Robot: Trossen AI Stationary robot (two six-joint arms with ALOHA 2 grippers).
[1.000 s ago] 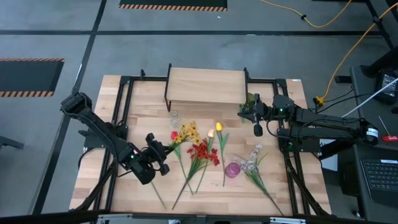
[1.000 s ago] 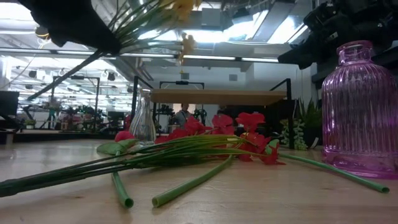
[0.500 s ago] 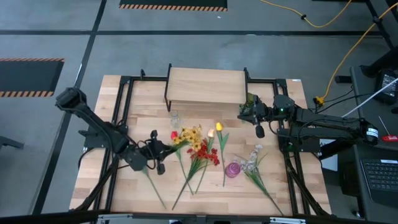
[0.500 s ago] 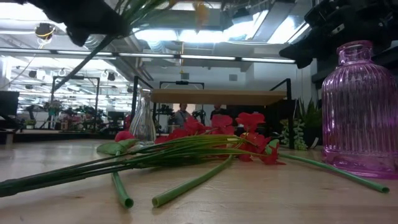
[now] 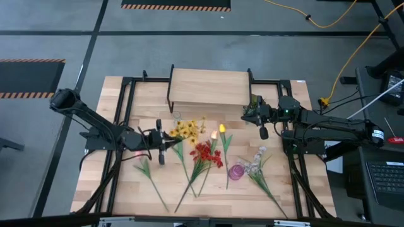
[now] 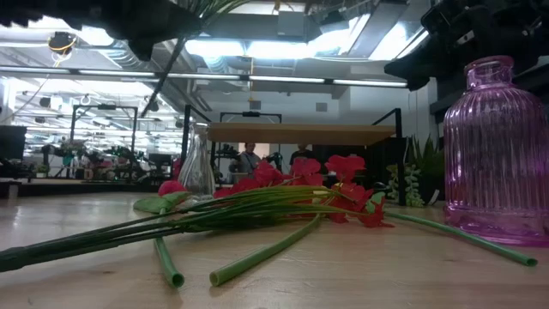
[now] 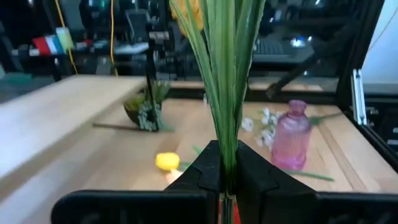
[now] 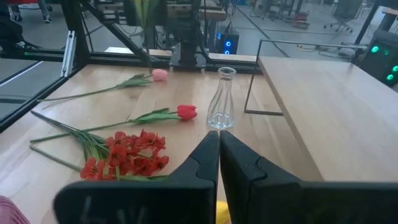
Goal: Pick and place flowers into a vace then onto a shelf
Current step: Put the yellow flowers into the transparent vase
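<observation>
Early going: the left gripper [image 5: 160, 140] clenches the yellow spray [image 5: 187, 129] near the clear vase [image 5: 177, 118]; right gripper [image 5: 261, 130] closed, empty; other flowers [image 5: 205, 154] lie untouched.

My left arm reached in from table's left edge, forearm stretched high toward table centre. Left gripper [image 5: 165, 140] sat left of centre, fingers [image 7: 208, 163] pinched tight on green stems [image 7: 225, 74], wrist roughly level. My right arm lay folded along right side. Right gripper [image 5: 260, 126] hung near shelf's right end, fingers [image 8: 208, 149] pressed together, holding nothing.
</observation>
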